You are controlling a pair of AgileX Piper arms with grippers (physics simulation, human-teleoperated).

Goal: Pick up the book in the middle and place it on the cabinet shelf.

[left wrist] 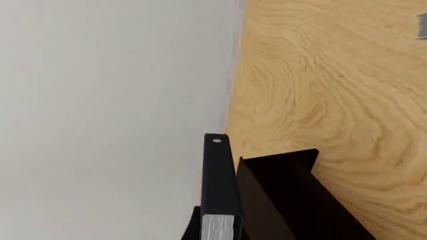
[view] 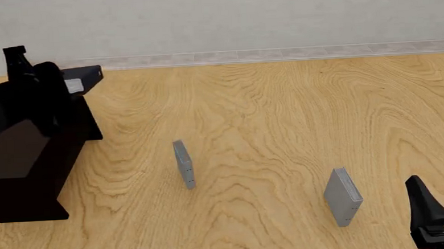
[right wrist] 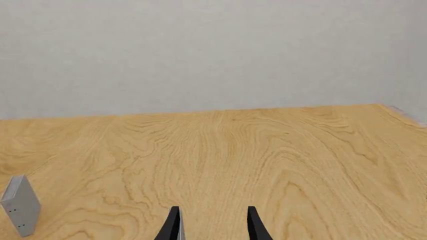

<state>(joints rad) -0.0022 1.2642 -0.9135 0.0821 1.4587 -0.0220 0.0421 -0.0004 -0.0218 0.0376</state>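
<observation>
1. The left gripper (view: 41,77) sits high over the cabinet shelf (view: 23,163) at the counter's (view: 283,127) far left, clamped on the black book (view: 82,75).
2. The book pokes out flat past the gripper, above the cabinet's far end; whether it touches the top, I cannot tell.
3. The right gripper (right wrist: 212,225) waits near right, jaws parted, holding nothing.
4. Two thin grey books (view: 183,163) (view: 343,197) stand upright mid-counter, well apart.

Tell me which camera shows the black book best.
The left wrist view: the book fills the foreground, spine and white pages visible, beside the cabinet. The front view shows only its end past the left gripper. The right wrist view misses it.
</observation>
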